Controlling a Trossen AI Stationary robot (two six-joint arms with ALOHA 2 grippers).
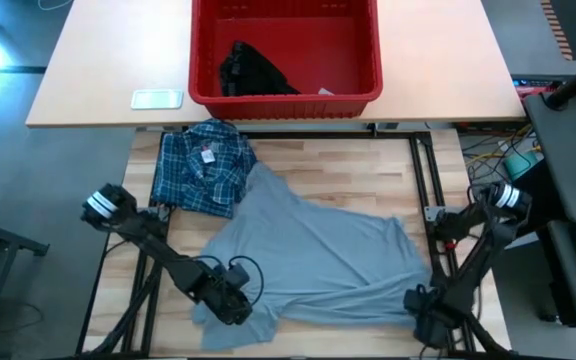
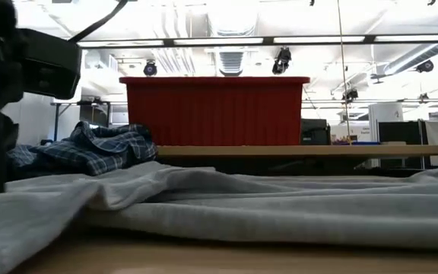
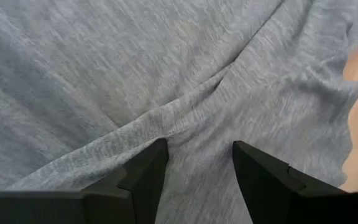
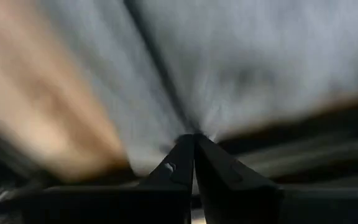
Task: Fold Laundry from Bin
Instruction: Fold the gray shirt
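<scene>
The grey T-shirt lies spread over the wooden table, rumpled, with one end against the folded plaid shirt at the far left. Behind the table stands the red bin, and a black garment lies in it. My left gripper is at the T-shirt's near left corner, open, pointing steeply down; a raised fold of the cloth runs just beyond its fingers. At the near right corner, my right gripper is shut on the cloth. My left gripper has its fingers spread over the grey cloth; whether their tips touch it I cannot tell. My right gripper pinches the T-shirt near its near right edge between its two fingertips, slanting down from above. Creases run out from the tips; the view is blurred. The rest lies on the table.
A small white flat thing lies on the far table left of the bin. Black frame rails run along the table's right side and near corners. Bare wood shows between the T-shirt and the bin.
</scene>
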